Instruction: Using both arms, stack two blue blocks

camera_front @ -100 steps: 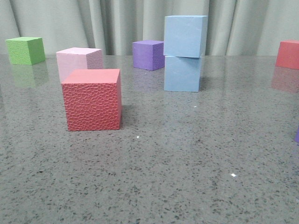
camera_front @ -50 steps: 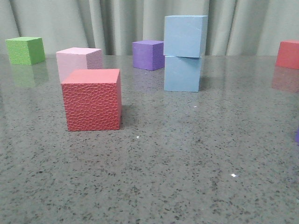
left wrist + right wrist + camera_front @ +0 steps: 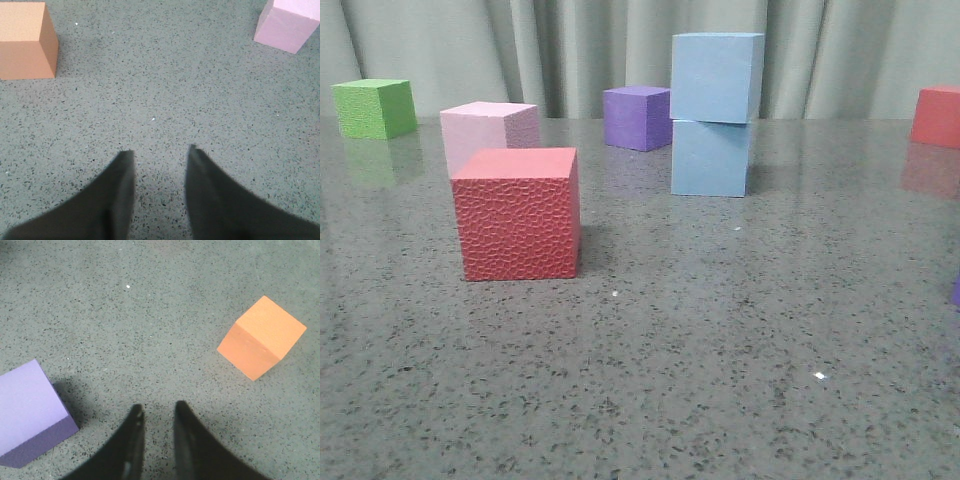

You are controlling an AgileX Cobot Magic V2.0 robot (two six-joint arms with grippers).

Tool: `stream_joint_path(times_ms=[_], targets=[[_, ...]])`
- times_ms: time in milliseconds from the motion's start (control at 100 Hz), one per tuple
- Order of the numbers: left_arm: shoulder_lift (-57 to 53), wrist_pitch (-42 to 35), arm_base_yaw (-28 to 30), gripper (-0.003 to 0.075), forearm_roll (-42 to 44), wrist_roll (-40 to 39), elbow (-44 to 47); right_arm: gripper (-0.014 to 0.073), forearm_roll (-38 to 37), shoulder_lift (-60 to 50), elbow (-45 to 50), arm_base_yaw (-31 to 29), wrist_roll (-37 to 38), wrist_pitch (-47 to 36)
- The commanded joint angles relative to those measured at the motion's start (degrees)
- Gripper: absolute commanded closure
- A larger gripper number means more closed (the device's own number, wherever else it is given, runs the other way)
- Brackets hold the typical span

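1. the two blue blocks, pale sky-blue matte cubes, already stand one on the other right of centre in the upper part of the front view: the upper blue block [image 3: 716, 76] sits on the lower blue block [image 3: 710, 158], turned a little and overhanging slightly to the right.
2. you can take the stacking step as done; i judge what is left is only to keep both arms off the stack.
3. your left gripper [image 3: 159, 152] hangs over bare table with its black fingers a moderate gap apart and nothing between them; the right gripper [image 3: 158, 410] shows a narrow gap, also empty.
4. any next move calls for a path well apart from the tower, since a nudge could tip the upper cube.
5. around it in the front view: a purple cube [image 3: 637, 117] just beside the stack on its left and farther back, a pale pink cube [image 3: 490, 132] behind a red textured cube [image 3: 519, 213] at left centre, a green cube [image 3: 374, 107] at upper left, another red cube [image 3: 938, 116] at the right edge.
6. nothing stands against the stack on the speckled grey table [image 3: 720, 380].
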Motion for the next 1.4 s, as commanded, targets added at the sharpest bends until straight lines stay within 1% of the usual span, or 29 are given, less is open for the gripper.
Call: stream_joint_path(times_ms=[0,60,90,120,1170,1270,1390], targets=[[0.26,-3.92,0.08,0.0657,0.75,-0.50,-1.38,0.0573,-1.16,0.13,-1.26,-0.36,-0.75,-3.80],[0.26,-3.92,0.08,0.0741,0.75,-0.50,-1.38,0.0643,-1.16,0.13,-1.26,-0.36,-0.75,-3.80],[0.26,-3.92,0.08,0.0738,0.75,-0.50,-1.38,0.0669,-1.16,0.13,-1.26,-0.36,-0.75,-3.80],[0.26,-3.92,0.08,0.0739,0.75,-0.50,-1.38,0.0658,-1.16,0.13,-1.26,-0.36,-0.75,-3.80],[0.02,-4.28,0.08,0.0739,0.88,-0.50,-1.38,0.0662,-1.16,0.13,-1.26,-0.36,-0.75,-3.73],[-1.22,-7.36,0.08,0.0739,1.14,-0.50,-0.20,0.0662,-1.16,0.13,-1.26,-0.36,-0.75,-3.73],[-4.63,-16.64,0.08,0.0739,1.02,-0.50,3.71,0.0662,-1.16,0.13,-1.26,-0.36,-0.75,-3.73]])
